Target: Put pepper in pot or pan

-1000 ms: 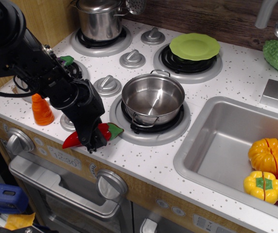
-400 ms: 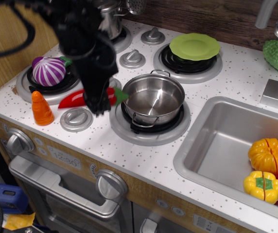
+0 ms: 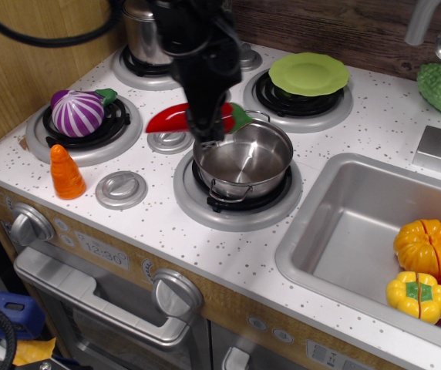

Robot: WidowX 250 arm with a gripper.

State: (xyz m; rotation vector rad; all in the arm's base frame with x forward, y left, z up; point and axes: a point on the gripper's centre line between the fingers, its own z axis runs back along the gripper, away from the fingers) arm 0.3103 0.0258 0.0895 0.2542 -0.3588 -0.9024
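Note:
My gripper (image 3: pixel 207 129) is shut on the glossy red pepper (image 3: pixel 173 119) and holds it level in the air over the left rim of the pot. The pepper's green stem end (image 3: pixel 240 119) points right, over the pot's back rim. The pot (image 3: pixel 244 158) is wide, shallow, shiny steel with wire loop handles. It stands empty on the front middle burner (image 3: pixel 236 202). The black arm comes down from the top of the view.
A taller steel pot (image 3: pixel 145 31) stands at the back left. A purple onion (image 3: pixel 78 112) sits on the left burner, an orange carrot (image 3: pixel 66 173) in front of it. A green plate (image 3: pixel 308 73) lies on the back right burner. The sink (image 3: pixel 344 223) at right holds sliced pepper toys (image 3: pixel 427 247).
My gripper has lifted the pepper from the counter's front left and carried it up and right, from beside the pot to over its left rim.

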